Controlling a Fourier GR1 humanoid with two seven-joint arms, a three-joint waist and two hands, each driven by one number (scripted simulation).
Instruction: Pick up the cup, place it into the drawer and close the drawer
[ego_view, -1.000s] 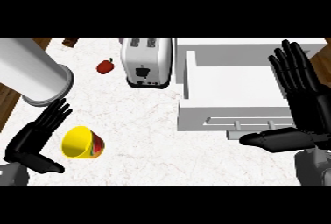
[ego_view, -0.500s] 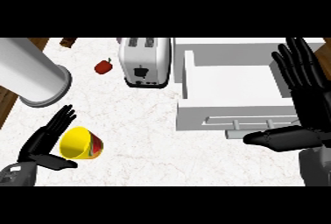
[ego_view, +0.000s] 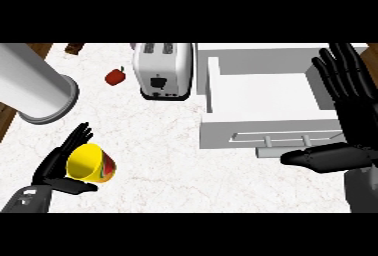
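Note:
The yellow cup (ego_view: 90, 163), with a red and green mark on its side, stands upright on the white counter at the lower left. My left hand (ego_view: 57, 169) is against its left side, with straight fingers behind it, the thumb under it, and no curl round it. The white drawer (ego_view: 260, 124) stands pulled out at the right, and its inside shows nothing in it. A bar handle (ego_view: 284, 138) runs along its front. My right hand (ego_view: 345, 116) stays open at the right edge, its fingers up over the drawer's right side and its thumb pointing left below the handle.
A white toaster (ego_view: 164, 70) stands at the back, just left of the drawer. A small red fruit (ego_view: 114, 76) lies left of the toaster. A large grey cylinder (ego_view: 38, 91) stands at the left edge, and brown floor shows past the counter there.
My left hand has moved in to the cup, which now sits between its thumb and fingers. The right hand has barely shifted.

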